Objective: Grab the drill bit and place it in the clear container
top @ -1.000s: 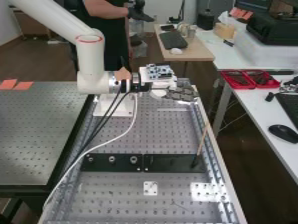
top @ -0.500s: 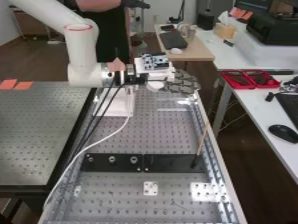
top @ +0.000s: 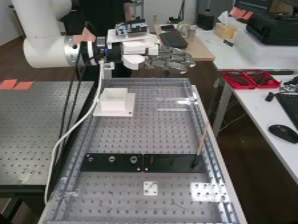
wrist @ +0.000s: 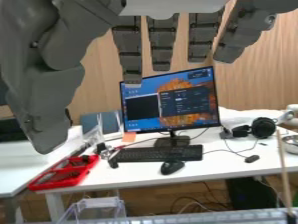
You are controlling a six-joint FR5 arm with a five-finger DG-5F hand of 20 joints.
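- High view has the perforated metal worktop (top: 149,135) running down the middle, with raised rails along both long sides and shiny glare spots near the right one.
- Two black plates (top: 173,162) lie end to end across it. The left one has a row of small round metal pieces (top: 112,159), too small to tell if the drill bit is one of them.
- A thin light-brown stick (top: 202,140) stands tilted at the right end of those plates.
- Toward the far end there's a white block (top: 114,101) on a flat square base, and the clear container (top: 174,104) sits to the right of it, near the right rail.
- The hand (top: 169,58) is up in the air around the far end, on the white arm (top: 41,30). Fingers (wrist: 163,42) look released, pretty much straight, thumb well apart.
- Left of all that is another perforated table (top: 40,135), two orange notes (top: 23,85) at its far edge.
- Right side is a white desk (top: 256,112) with red trays (top: 249,79) and a black mouse (top: 284,132), brown floor (top: 229,150) between.
- Wrist view gets the lit monitor (wrist: 170,100), black keyboard (wrist: 159,153) and headphones (wrist: 263,128), wood-panelled wall (wrist: 266,75) behind.
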